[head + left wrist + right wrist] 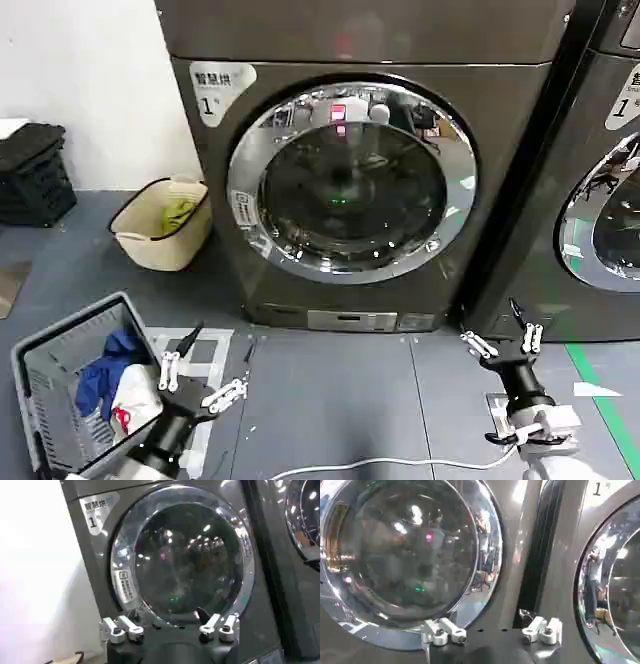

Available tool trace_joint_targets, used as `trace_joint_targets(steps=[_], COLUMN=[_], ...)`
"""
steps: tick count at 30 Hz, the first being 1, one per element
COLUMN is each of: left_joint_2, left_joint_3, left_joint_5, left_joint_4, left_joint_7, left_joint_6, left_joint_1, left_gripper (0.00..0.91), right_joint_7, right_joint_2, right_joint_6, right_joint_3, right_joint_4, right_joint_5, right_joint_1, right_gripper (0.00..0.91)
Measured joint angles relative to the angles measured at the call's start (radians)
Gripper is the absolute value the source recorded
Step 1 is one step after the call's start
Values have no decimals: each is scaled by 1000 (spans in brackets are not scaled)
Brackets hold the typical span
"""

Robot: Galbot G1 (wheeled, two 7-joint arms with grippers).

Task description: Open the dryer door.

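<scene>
The dryer [210, 170] is a dark grey-brown machine with a white "1" sticker at its upper left. Its dryer door [350, 180] is shut flush, with a wide chrome rim and dark glass. My left gripper [200, 382] hangs open low over the floor, in front of the machine's left lower corner, holding nothing. My right gripper [507, 338] is open and empty too, low near the gap between the two machines. The left wrist view shows the door [182, 555] beyond the left gripper [170, 626]. The right wrist view shows its right rim [485, 540] past the right gripper [491, 628].
A neighbouring dark machine [610, 170] with its own chrome door [615, 580] stands at the right. A beige basket [150, 250] sits left of the dryer, a black crate [35, 175] farther left. A grey laundry basket [40, 370] holds clothes by my left arm. A white cable [380, 462] crosses the floor.
</scene>
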Motion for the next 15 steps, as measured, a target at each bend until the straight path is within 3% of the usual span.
trace_joint_targets(steps=[4, 15], left_joint_2=[6, 7], left_joint_3=[-1, -11], left_joint_5=[0, -1], left_joint_4=[-11, -47], left_joint_7=[1, 2], left_joint_6=[-1, -2], left_joint_1=[6, 26], left_gripper=[907, 907], right_joint_7=[-35, -107], right_joint_2=[-46, -186], right_joint_6=[0, 14], right_joint_3=[-37, -160], right_joint_4=[-41, -153], right_joint_5=[65, 151], right_joint_1=[60, 239], right_gripper=[907, 907])
